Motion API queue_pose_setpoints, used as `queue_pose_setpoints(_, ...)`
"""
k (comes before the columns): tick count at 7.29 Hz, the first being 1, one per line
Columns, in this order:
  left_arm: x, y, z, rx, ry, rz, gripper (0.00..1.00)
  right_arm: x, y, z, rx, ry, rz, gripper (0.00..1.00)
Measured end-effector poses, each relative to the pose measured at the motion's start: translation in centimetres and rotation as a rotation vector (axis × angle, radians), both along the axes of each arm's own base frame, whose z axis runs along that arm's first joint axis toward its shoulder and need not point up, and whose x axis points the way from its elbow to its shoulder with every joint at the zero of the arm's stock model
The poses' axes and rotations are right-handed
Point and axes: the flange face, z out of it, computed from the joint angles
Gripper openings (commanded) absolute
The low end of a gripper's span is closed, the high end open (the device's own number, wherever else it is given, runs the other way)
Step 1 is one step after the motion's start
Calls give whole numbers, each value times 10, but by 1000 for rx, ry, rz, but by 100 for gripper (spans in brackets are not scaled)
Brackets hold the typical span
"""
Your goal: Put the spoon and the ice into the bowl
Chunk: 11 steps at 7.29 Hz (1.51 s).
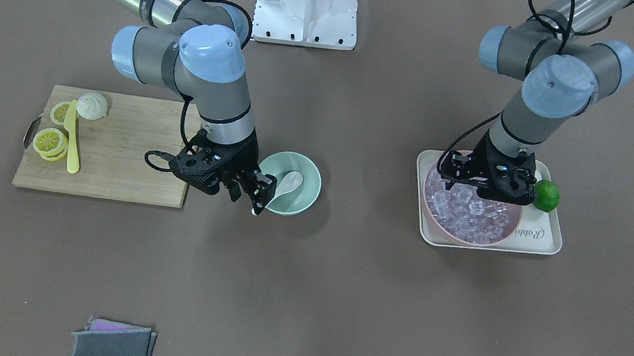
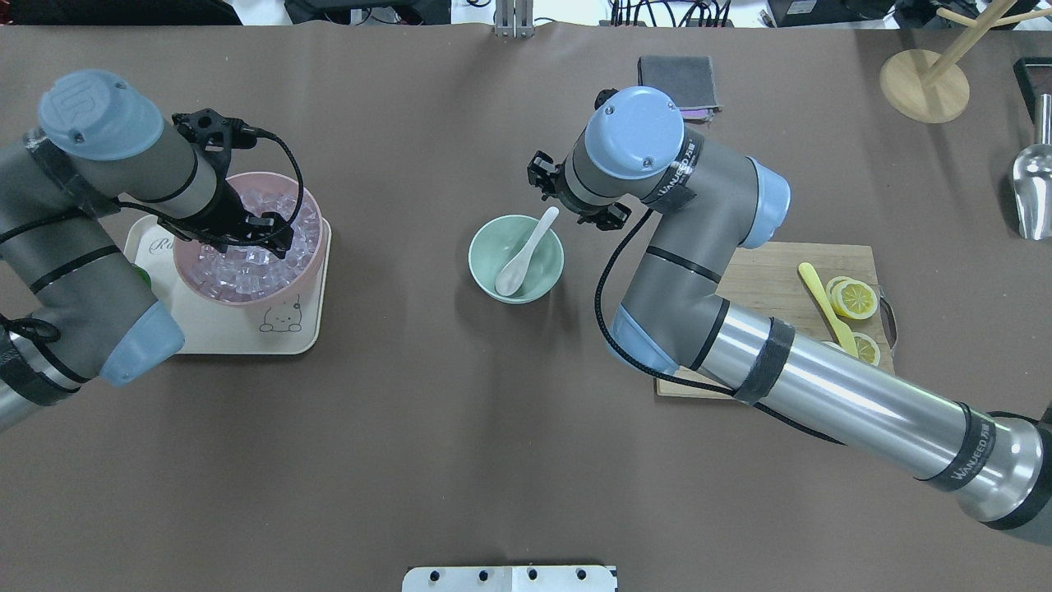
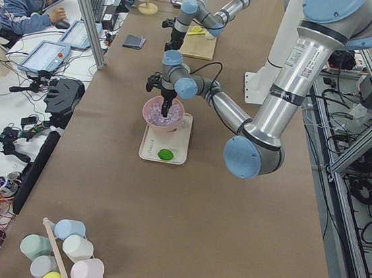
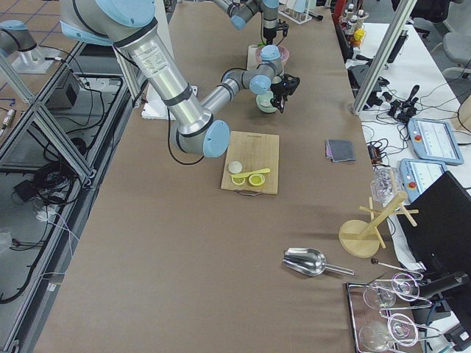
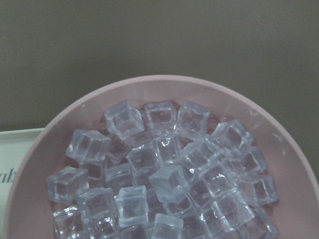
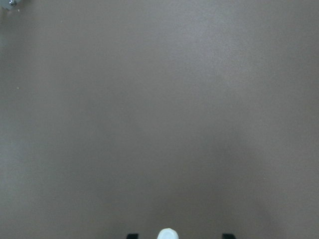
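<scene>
The white spoon (image 1: 291, 182) lies in the mint-green bowl (image 1: 306, 197), scoop down and handle resting on the rim; both also show in the overhead view, spoon (image 2: 518, 267) and bowl (image 2: 493, 247). My right gripper (image 1: 246, 197) is open at the bowl's edge, its jaws either side of the handle tip (image 6: 168, 234) without touching it. My left gripper (image 1: 488, 194) hangs low over the ice (image 5: 169, 179) piled in the pink bowl (image 1: 468, 242) and looks open. Its fingertips do not show in the left wrist view. No ice shows in the green bowl.
The pink bowl stands on a cream tray (image 1: 543, 236) with a lime (image 1: 546, 195). A wooden board (image 1: 116, 161) holds a yellow knife (image 1: 73, 144), lemon slices (image 1: 49, 141) and a bun (image 1: 92, 106). A grey cloth (image 1: 113, 346) lies near the table edge. A metal scoop (image 2: 1034, 185) lies far right.
</scene>
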Motion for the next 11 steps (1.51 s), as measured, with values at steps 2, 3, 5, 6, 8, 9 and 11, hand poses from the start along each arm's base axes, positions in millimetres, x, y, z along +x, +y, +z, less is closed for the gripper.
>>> queue_pose_setpoints(2, 3, -2, 1, -1, -3, 6, 56, 54, -6, 26, 13, -13, -66, 100)
queue_pose_setpoints(3, 4, -2, 2, -1, -3, 7, 56, 93, -7, 47, 27, -14, -107, 100)
queue_pose_setpoints(5, 4, -2, 4, -4, -6, 8, 56, 176, -13, 92, 53, -12, -174, 100)
queue_pose_setpoints(6, 4, -2, 6, -6, -9, 9, 50, 219, -17, 115, 70, -7, -206, 100)
queue_pose_setpoints(8, 5, -3, 8, -9, -12, 9, 32, 291, -24, 156, 104, 1, -252, 100)
queue_pose_setpoints(9, 6, -4, 9, -12, -14, 8, 24, 323, -24, 177, 122, 6, -272, 100)
queue_pose_setpoints(11, 6, -4, 9, -12, -14, 9, 0, 375, -22, 211, 152, 19, -297, 100)
